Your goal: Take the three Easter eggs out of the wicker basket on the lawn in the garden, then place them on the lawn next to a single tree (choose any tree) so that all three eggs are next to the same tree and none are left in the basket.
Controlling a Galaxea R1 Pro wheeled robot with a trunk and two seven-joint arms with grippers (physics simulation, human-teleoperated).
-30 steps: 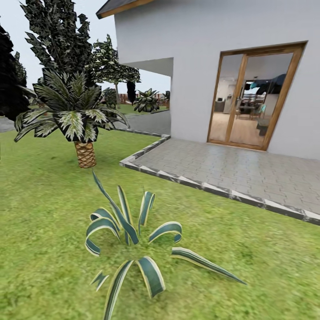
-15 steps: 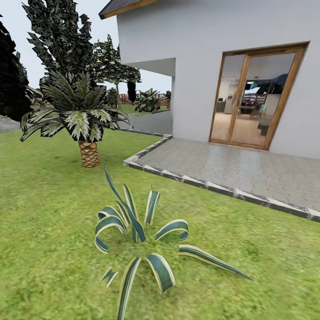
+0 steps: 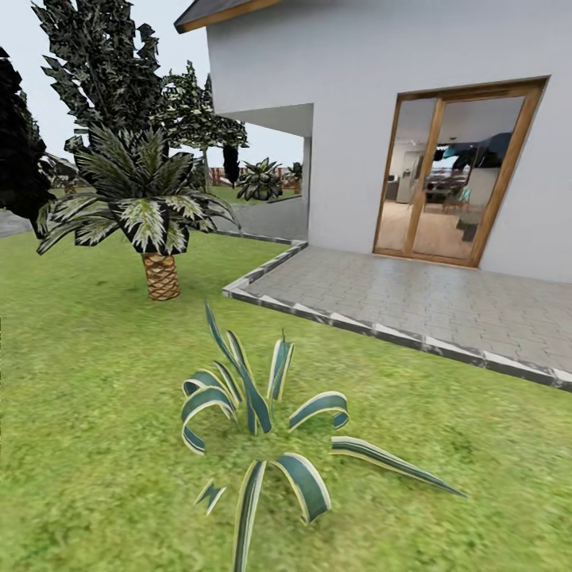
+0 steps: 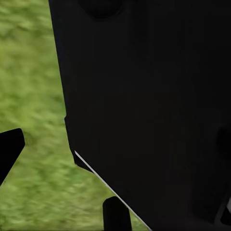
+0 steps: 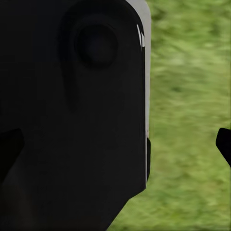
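No text, label, brand, number or sign can be read anywhere in these views.

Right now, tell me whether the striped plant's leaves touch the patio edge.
Apart. The head view shows a strip of lawn between the striped plant and the patio edge; the nearest leaf tips stop short of the curb.

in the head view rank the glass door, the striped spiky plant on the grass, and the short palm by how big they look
1. Striped spiky plant, nearest the camera, so nearness inflates it.
2. Glass door and short palm look about alike; I would not rank them.
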